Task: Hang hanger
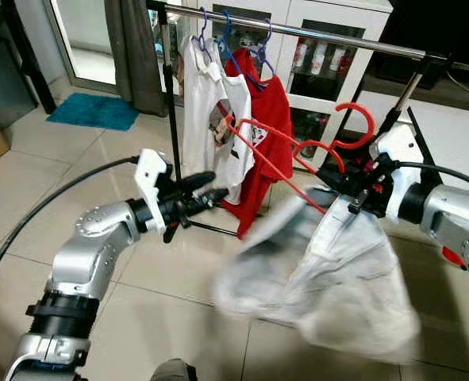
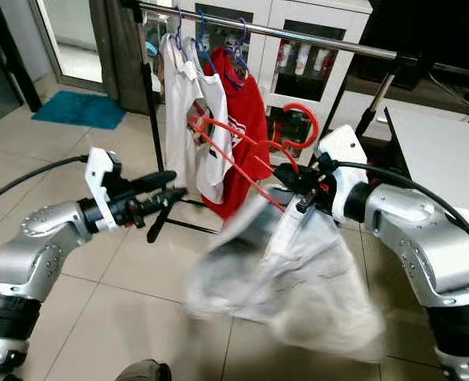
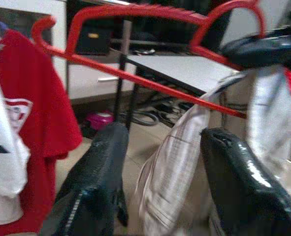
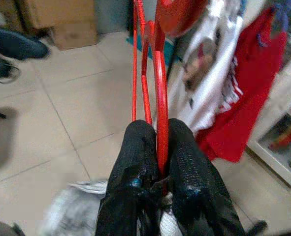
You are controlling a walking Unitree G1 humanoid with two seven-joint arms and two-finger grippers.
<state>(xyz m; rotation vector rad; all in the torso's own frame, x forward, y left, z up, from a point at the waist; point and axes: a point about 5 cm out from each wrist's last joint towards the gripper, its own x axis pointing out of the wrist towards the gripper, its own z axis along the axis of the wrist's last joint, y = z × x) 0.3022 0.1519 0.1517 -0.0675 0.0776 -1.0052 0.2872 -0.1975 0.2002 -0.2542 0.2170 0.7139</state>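
My right gripper (image 1: 339, 184) is shut on a red hanger (image 1: 291, 155), holding it near its hook (image 1: 355, 125); the fingers (image 4: 135, 157) pinch the red wire. A blurred white garment (image 1: 329, 274) droops from the hanger, swinging above the floor. My left gripper (image 1: 212, 190) is open and empty, pointing toward the garment from the left; its fingers (image 3: 98, 177) frame the cloth (image 3: 167, 172) without touching. Behind stands a clothes rack with a steel rail (image 1: 313, 33). A white shirt (image 1: 210, 111) and a red shirt (image 1: 264, 119) hang from it on blue hangers (image 1: 230, 48).
White cabinets (image 1: 329, 48) with glass doors stand behind the rack. A white table (image 2: 440, 151) lies at the right. A grey curtain (image 1: 135, 48) and a teal mat (image 1: 95, 111) are at the back left. A person's shoe (image 4: 12, 46) and cardboard boxes (image 4: 61, 19) sit on the tiled floor.
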